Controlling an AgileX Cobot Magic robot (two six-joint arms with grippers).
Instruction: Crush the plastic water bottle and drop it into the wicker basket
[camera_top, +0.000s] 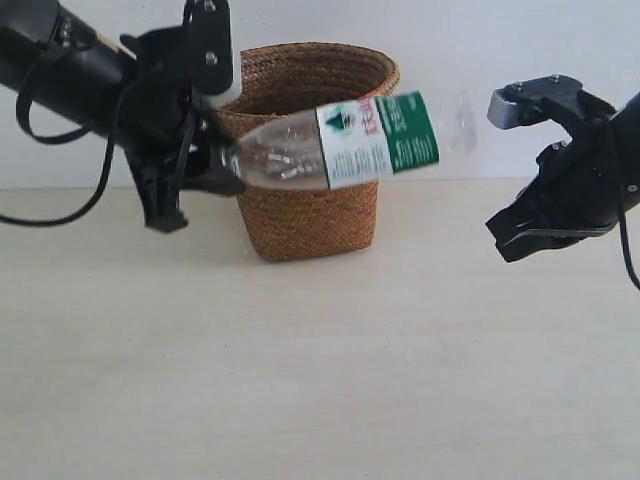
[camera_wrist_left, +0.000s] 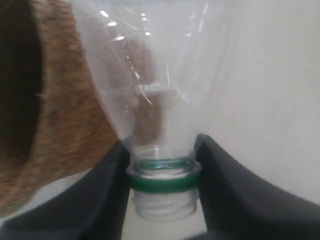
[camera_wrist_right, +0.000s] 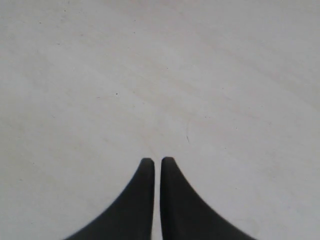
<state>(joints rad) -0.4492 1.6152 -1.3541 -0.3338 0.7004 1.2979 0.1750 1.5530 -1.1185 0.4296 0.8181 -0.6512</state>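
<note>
Clear plastic bottle (camera_top: 330, 148) hangs sideways, neck pinched in the left hand (camera_top: 218, 165), the basket (camera_top: 310, 222) just behind. It seems uncrushed; only dropping remains. Right hand (camera_wrist_right: 157, 161), pressed together, holds nothing.

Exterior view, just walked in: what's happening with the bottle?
The left gripper is shut on the neck of the plastic water bottle, holding it roughly horizontal in the air. In the exterior view it crosses the upper part of the wicker basket, not inside it. It shows no clear crushing. The right gripper is shut and empty, off beyond the bottle's base end, above the table.
</note>
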